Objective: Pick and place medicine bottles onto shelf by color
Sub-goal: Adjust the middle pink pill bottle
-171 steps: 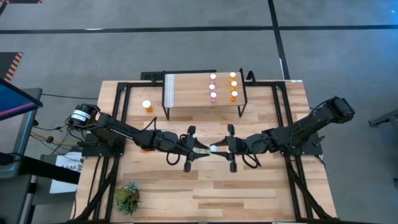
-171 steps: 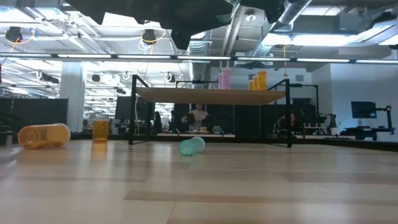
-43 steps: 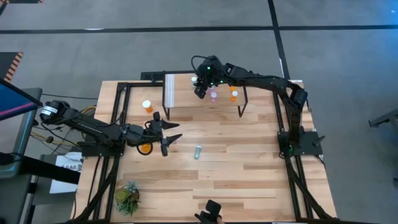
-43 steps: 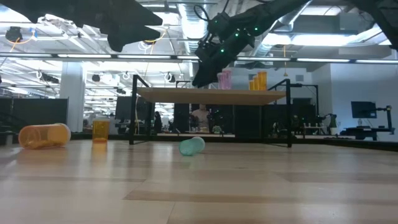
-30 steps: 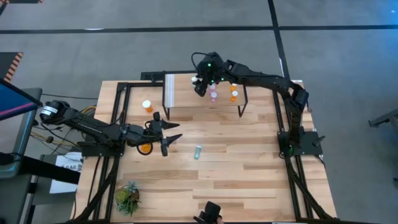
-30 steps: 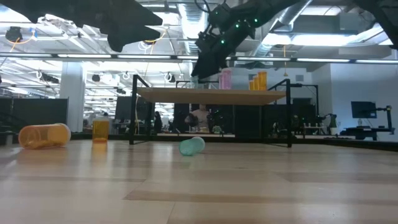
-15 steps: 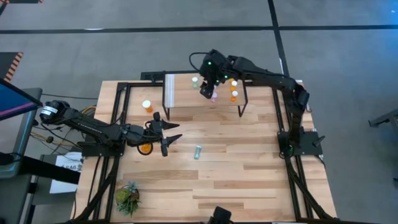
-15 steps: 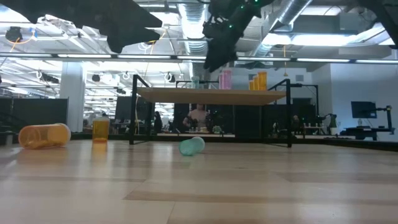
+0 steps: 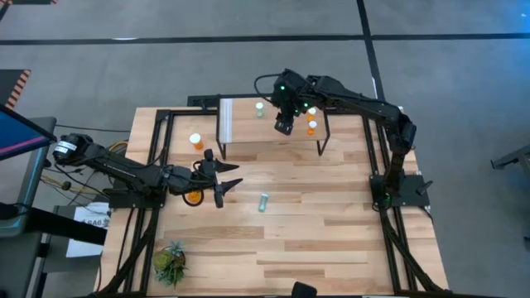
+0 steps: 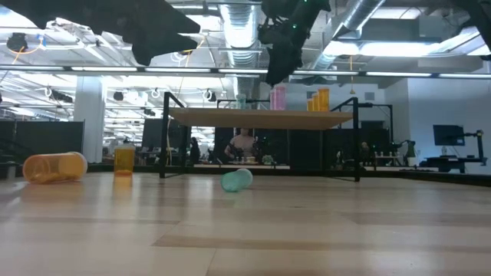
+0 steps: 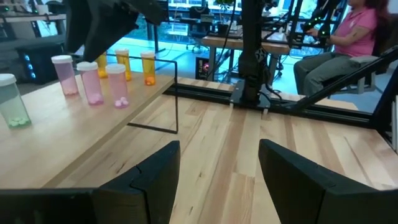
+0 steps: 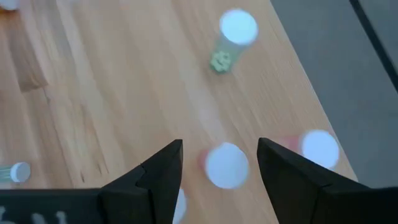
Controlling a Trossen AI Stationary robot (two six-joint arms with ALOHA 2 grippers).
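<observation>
The light-wood shelf [image 9: 247, 126] stands at the table's far side. On it stand one teal bottle [image 9: 260, 108], orange bottles [image 9: 311, 122] and pink bottles [image 11: 91, 86], which my right gripper hides in the high view. My right gripper [image 9: 284, 127] hovers open above the shelf, over the pink caps [image 12: 227, 165], to the right of the teal bottle [image 12: 231, 38]. A second teal bottle [image 9: 263, 201] lies on its side on the table. My left gripper [image 9: 227, 185] is open and empty at the table's left, beside a wide orange bottle [image 9: 192, 197] lying on its side.
Another orange bottle [image 9: 196, 141] stands upright on the table left of the shelf. A small green plant [image 9: 170, 261] sits at the near left corner. A person in pink [image 11: 357, 34] sits beyond the table. Bare tabletop lies in front of the shelf.
My right gripper has risen and gone from over the teal bottle toward the table's right and near side, above the pink bottles. The teal bottle stays standing on the shelf, uncovered now.
</observation>
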